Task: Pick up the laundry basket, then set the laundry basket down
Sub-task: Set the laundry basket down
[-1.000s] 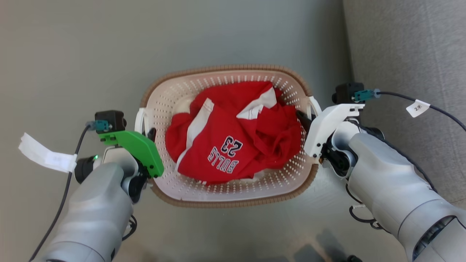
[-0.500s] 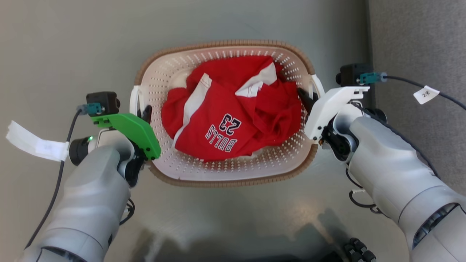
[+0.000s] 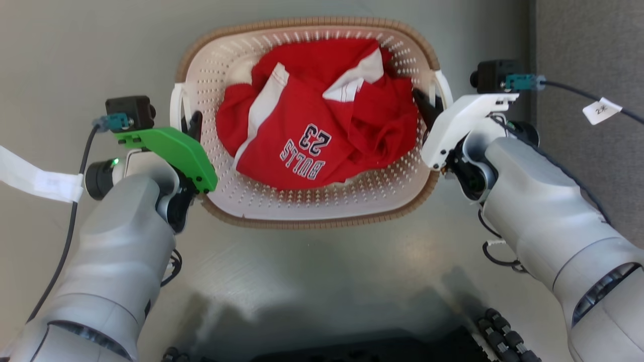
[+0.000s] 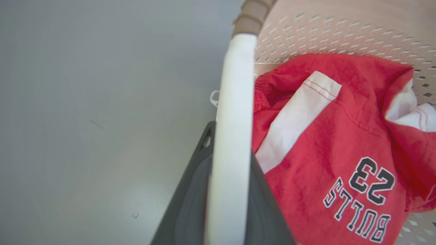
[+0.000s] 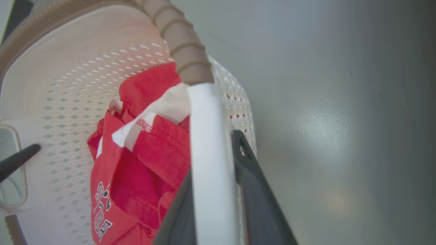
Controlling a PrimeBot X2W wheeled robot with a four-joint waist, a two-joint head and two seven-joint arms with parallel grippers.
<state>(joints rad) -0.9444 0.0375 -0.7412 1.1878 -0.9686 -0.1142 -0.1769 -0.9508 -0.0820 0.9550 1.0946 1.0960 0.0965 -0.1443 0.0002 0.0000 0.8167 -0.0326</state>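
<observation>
Head view places the laundry basket (image 3: pixel 327 201) directly ahead of you, between the two arms. It sits upright with its opening facing up and a red jersey (image 3: pixel 322 136) lying inside. Its long axis runs left to right, so each short end faces one gripper and neither arm is nearer. The left gripper (image 3: pixel 187 123) is clamped on the left handle (image 4: pixel 231 136): the left wrist view shows a dark finger on each side of the white bar. The right gripper (image 3: pixel 430 103) grips the right handle (image 5: pixel 209 153) in the same manner. Both handles run near to far, crossing the fingers. You cannot tell from these views whether the base is clear of the grey floor (image 3: pixel 90 45). As a judgement, the set-down turns on this span. Lower both grippers at one rate, or the basket will likely tip along its long axis and shift the jersey.
</observation>
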